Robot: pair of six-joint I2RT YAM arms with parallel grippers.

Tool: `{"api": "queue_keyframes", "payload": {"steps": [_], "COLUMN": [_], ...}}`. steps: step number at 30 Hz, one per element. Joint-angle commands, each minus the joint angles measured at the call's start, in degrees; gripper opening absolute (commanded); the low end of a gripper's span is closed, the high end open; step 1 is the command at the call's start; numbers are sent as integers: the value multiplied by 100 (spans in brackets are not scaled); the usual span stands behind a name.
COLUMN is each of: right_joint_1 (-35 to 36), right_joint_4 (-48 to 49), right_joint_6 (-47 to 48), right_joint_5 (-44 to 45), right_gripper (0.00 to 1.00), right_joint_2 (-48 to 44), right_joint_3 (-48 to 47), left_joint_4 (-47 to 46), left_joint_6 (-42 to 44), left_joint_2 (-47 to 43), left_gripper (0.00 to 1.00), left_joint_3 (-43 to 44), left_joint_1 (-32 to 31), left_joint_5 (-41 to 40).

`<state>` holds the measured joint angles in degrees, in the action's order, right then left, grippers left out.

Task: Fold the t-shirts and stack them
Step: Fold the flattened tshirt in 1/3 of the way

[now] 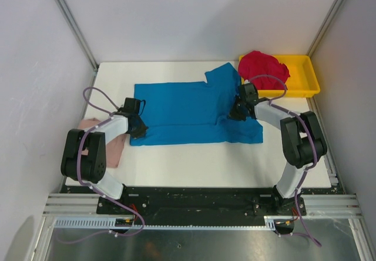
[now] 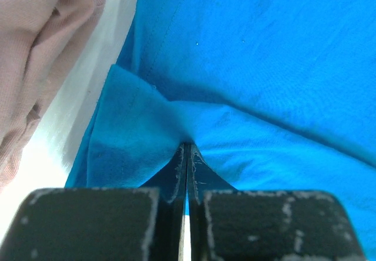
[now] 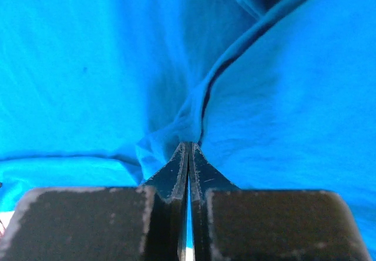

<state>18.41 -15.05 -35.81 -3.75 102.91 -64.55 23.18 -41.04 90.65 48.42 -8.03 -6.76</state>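
Top external view: the blue t-shirt [image 1: 188, 111] lies spread on the white table [image 1: 176, 167], pinched by both arms.

The blue t-shirt is bright and mostly flat, with one sleeve kicked up at its far right corner and wrinkles on its right side. The left gripper [image 1: 139, 129] is clenched on a raised fold at its near left corner, and the right gripper [image 1: 234, 115] is clamped on a ridge of its right side. The dusty pink t-shirt [image 1: 114, 148] lies bunched just left of it. The crimson t-shirt [image 1: 262, 68] is heaped in the yellow tray [image 1: 308, 86], beyond its far right corner.
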Motion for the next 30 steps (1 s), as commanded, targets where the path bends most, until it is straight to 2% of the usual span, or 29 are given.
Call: {"api": "queue_keyframes", "payload": {"steps": [1, 5, 10, 13, 17, 22, 25, 30], "right_joint_1": [83, 124, 87, 63, 10, -99, -167, -487], "right_joint_4": [483, 662, 700, 474, 279, -396, -707, -888], "right_joint_6": [-135, -124, 78, 166, 243, 220, 126, -127], "right_joint_5": [-202, -385, -535, -573, -522, -66, 195, 366], "right_gripper": [2, 4, 25, 31, 35, 35, 34, 32], "right_joint_2": [199, 510, 565, 613, 454, 23, -478, -1918], "right_joint_3": [-293, -526, -902, -1211, -1324, -1297, -891, 596], "left_joint_4": [-64, -62, -59, -62, -60, -53, -38, -12], "left_joint_6": [57, 69, 85, 87, 82, 47, -22, -184], "left_joint_2": [-17, -100, -296, -415, -618, -917, -1192, -1577], "left_gripper": [0, 0, 4, 8, 13, 19, 20, 20], "left_joint_3": [-112, -121, -144, -159, -180, -220, -288, -513], "left_joint_1": [-14, -14, -14, -14, -13, -6, 6, 28], "left_joint_5": [-230, -192, -172, -124, -53, 2, 37, 99]}}
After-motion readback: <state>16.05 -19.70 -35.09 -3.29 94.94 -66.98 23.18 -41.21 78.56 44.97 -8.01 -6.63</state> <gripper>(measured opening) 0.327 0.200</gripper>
